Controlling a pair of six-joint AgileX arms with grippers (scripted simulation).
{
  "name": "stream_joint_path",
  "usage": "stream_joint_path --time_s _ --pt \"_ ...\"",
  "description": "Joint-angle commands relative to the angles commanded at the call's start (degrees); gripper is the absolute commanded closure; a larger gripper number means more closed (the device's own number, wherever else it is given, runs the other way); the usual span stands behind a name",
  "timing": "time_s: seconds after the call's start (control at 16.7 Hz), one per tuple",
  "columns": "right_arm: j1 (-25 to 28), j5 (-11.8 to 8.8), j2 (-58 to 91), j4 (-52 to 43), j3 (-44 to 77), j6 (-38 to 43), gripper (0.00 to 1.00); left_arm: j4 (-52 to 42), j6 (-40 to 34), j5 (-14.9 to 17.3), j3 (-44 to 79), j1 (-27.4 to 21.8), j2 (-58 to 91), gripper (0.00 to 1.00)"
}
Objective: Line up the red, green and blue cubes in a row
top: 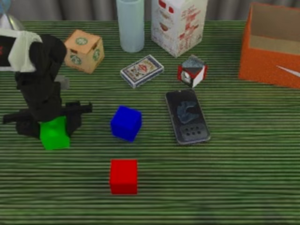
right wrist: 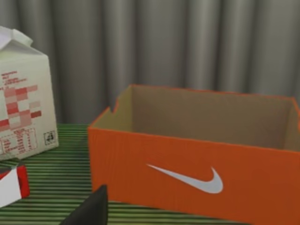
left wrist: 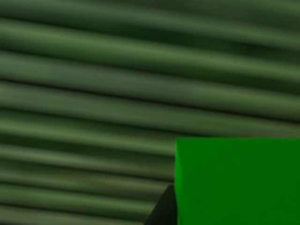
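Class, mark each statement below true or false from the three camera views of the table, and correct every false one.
1. The left gripper is at the green cube. True.
2. The red cube touches the blue cube. False: bare mat lies between them, with the red one nearer the table's front edge.
3. The phone lies to the right of the blue cube. True.
4. The three plain cubes already stand in one straight row. False: they form a triangle, with the green one far left.
5. The orange box stands at the table's left side. False: it is at the far right.
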Motion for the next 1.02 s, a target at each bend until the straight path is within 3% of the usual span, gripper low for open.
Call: stream_joint_path --time_s 0.24,0.3,0.84,1.02 --pt "0.0 0.0 0.0 0.0 0.0 0.0 0.0 0.0 0.0 0.0 0.0 0.0 0.0 0.98" --pt "0.0 0.0 0.0 0.0 0.0 0.0 0.0 0.0 0.0 0.0 0.0 0.0 0.0 1.0" --pt "0.0 0.0 0.0 0.0 0.0 0.0 0.0 -0.2 0.1 0.0 0.2 0.0 -0.2 1.0" --pt "0.0 0.0 0.0 0.0 0.0 0.0 0.0 -4.4 -0.2 0.0 2.7 0.5 -1.7 1.0"
